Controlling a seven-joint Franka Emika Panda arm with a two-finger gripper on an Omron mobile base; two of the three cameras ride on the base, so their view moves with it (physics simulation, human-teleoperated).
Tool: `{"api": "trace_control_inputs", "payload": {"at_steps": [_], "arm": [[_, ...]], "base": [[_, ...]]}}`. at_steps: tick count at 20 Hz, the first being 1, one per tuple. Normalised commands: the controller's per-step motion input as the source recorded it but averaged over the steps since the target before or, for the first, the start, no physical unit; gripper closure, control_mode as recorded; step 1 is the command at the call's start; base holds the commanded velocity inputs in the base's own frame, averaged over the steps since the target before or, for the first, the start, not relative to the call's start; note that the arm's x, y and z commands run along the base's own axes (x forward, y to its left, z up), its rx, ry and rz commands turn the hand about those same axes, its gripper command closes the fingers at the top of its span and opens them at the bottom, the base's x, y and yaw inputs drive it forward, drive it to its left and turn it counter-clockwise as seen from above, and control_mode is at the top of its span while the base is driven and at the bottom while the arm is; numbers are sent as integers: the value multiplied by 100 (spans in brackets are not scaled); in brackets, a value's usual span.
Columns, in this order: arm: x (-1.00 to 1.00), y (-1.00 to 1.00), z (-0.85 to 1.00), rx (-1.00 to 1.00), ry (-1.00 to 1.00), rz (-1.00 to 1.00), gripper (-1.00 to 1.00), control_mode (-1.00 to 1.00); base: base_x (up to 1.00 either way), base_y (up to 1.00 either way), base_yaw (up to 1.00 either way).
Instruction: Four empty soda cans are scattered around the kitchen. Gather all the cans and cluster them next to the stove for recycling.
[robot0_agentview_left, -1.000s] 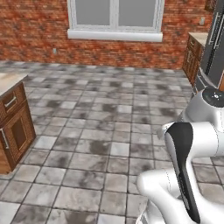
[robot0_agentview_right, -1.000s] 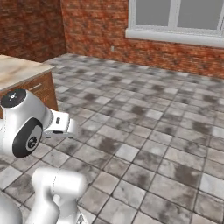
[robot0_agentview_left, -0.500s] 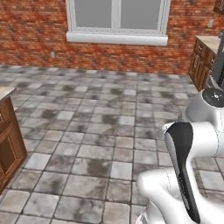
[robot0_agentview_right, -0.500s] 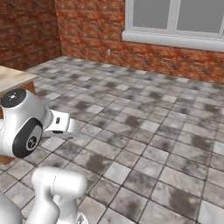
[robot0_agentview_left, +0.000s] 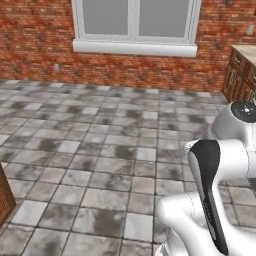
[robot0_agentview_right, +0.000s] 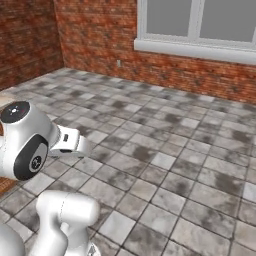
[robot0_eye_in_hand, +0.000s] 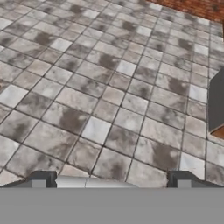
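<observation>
Grey stone tile floor (robot0_agentview_left: 100, 165) runs up to a red brick wall (robot0_agentview_left: 35, 45) with a white-framed window (robot0_agentview_left: 135, 25); brown cabinets (robot0_agentview_left: 242, 75) sit at far right of the left base view. Gripper (robot0_eye_in_hand: 111, 179) hangs over bare tiles, fingertips (robot0_eye_in_hand: 41, 178) spread wide, nothing held. No cans or stove visible.
</observation>
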Motion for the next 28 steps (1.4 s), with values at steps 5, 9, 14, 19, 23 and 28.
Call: {"api": "trace_control_inputs", "payload": {"at_steps": [5, 9, 14, 19, 23, 28], "arm": [[0, 0, 0, 0, 0, 0, -100, 100], [0, 0, 0, 0, 0, 0, -100, 100], [0, 0, 0, 0, 0, 0, -100, 100], [0, 0, 0, 0, 0, 0, -100, 100], [0, 0, 0, 0, 0, 0, -100, 100], [0, 0, 0, 0, 0, 0, -100, 100]], "base": [[100, -19, 7], [100, -9, 4], [100, -3, 2], [100, 0, 4], [100, -2, 12], [100, 0, 10]]}}
